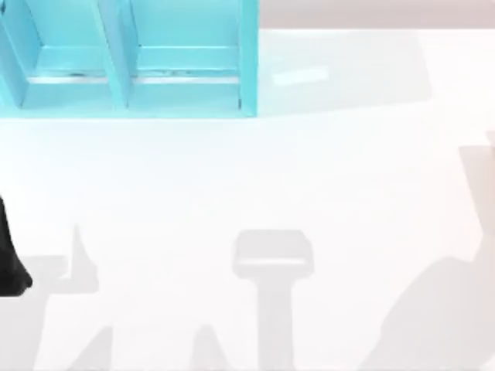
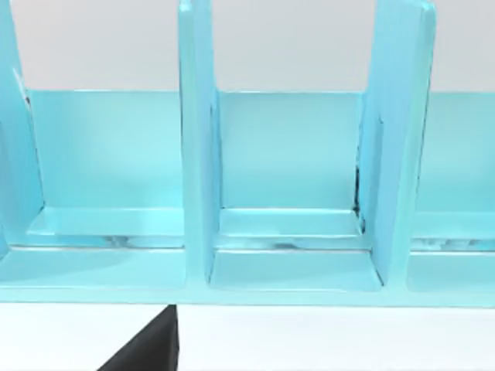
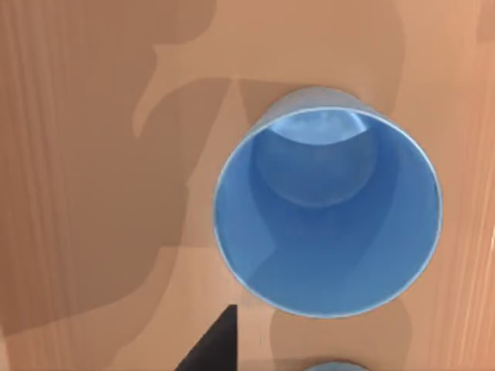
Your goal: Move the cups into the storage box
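Note:
The storage box (image 1: 124,85) is light cyan with upright dividers and stands at the table's far left. In the left wrist view its compartments (image 2: 286,224) face me from close by, with nothing in them. A dark part of my left gripper (image 2: 147,352) shows just in front of the box, and my left arm (image 1: 11,267) sits at the table's left edge. A blue cup (image 3: 329,205) stands upright with its mouth open toward my right wrist camera. A dark part of my right gripper (image 3: 213,344) lies just beside its rim. The rim of a second cup (image 3: 332,365) peeks in close by.
The white tabletop (image 1: 255,178) stretches in front of the box, crossed by grey shadows of the arms. In the right wrist view the cups rest on a wood-brown surface (image 3: 93,154).

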